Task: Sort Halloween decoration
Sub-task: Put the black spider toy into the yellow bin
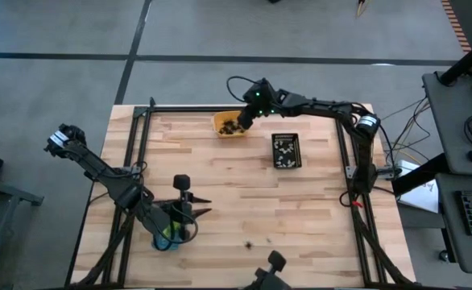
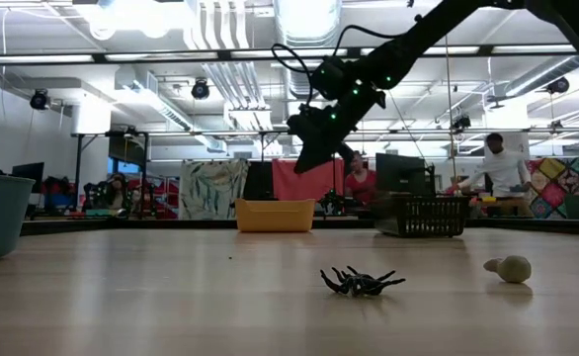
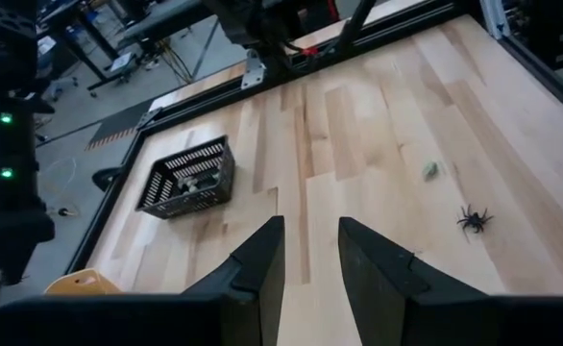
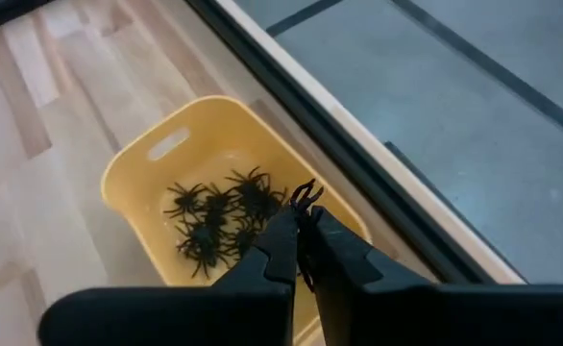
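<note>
We find the right pincer (image 4: 301, 231) hanging above the yellow tray (image 4: 137, 163), its fingers pressed together on a black spider (image 4: 305, 195) whose legs poke out past the tips. Below it, in that tray, lies a heap of more black spiders (image 4: 219, 221). The tray sits at the far edge of the worktop (image 1: 220, 201), just inside the dark frame rail (image 1: 188, 108). Nothing stands between the pincer and the tray.

Beside the yellow tray, a little toward the right arm's base, sits the black basket (image 1: 286, 151) with whitish pieces in it (too small for us to tell apart).

The left pincer (image 3: 310, 252) waits raised at the near left of the worktop, its fingers a narrow gap apart with nothing between them. From above, that arm covers most of a blue tub (image 1: 165, 240) with something lime-green in it. Out on the open worktop lie a single spider (image 2: 361, 282) and, apart from it, a pale lump (image 2: 508, 268), whose shape we cannot make out.

Beyond the worktop, a person (image 2: 498, 168) stands among desks.
</note>
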Action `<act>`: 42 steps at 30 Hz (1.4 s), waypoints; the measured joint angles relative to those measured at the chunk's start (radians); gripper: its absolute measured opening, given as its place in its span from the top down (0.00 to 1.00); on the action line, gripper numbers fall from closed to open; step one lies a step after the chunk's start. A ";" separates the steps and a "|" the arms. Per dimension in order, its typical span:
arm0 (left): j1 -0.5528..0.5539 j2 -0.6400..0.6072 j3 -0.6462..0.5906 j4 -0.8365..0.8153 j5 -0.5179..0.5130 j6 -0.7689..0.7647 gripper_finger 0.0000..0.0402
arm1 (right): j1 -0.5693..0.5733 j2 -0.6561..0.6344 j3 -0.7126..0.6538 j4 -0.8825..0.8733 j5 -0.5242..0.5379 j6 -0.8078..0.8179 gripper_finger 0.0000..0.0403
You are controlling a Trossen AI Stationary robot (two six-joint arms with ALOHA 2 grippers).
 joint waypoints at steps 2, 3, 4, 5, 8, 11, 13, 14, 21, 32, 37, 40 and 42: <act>0.000 0.000 0.000 0.000 -0.014 0.000 0.79 | 0.000 0.000 0.000 -0.001 -0.021 0.000 0.96; 0.000 0.000 0.000 0.001 -0.023 -0.002 0.79 | 0.000 0.000 0.000 -0.001 -0.036 0.004 0.94; 0.000 0.000 0.000 0.001 -0.032 -0.004 0.79 | 0.000 0.000 0.000 0.000 -0.051 0.009 0.92; 0.000 0.000 0.000 0.001 -0.038 -0.008 0.79 | 0.000 0.000 0.000 0.000 -0.065 0.012 0.90; 0.000 0.000 0.000 0.002 -0.042 -0.019 0.79 | 0.002 0.000 0.000 -0.003 -0.074 0.013 0.82; 0.000 0.000 0.000 0.002 -0.042 -0.030 0.79 | 0.002 0.000 0.000 -0.003 -0.075 0.015 0.75; 0.000 0.000 0.000 0.002 -0.042 -0.037 0.79 | 0.002 0.000 0.000 -0.004 -0.075 0.020 0.71; 0.000 0.001 0.000 0.002 -0.042 -0.040 0.79 | 0.002 0.000 0.000 -0.004 -0.075 0.026 0.70; 0.000 0.001 0.000 0.002 -0.041 -0.071 0.79 | 0.042 -0.067 -0.002 -0.100 -0.146 0.042 0.68; 0.000 0.048 0.000 0.010 -0.040 -0.145 0.79 | 0.358 -0.279 -0.002 -0.491 -0.154 0.065 0.73; 0.000 0.102 0.000 0.017 -0.038 -0.161 0.79 | 0.570 -0.316 -0.016 -0.550 -0.149 0.095 0.75; 0.001 0.129 0.009 0.027 -0.006 -0.161 0.79 | 0.694 -0.320 -0.032 -0.548 -0.149 0.109 0.76; 0.001 0.148 0.016 0.038 0.030 -0.161 0.79 | 0.773 -0.319 -0.050 -0.538 -0.146 0.116 0.76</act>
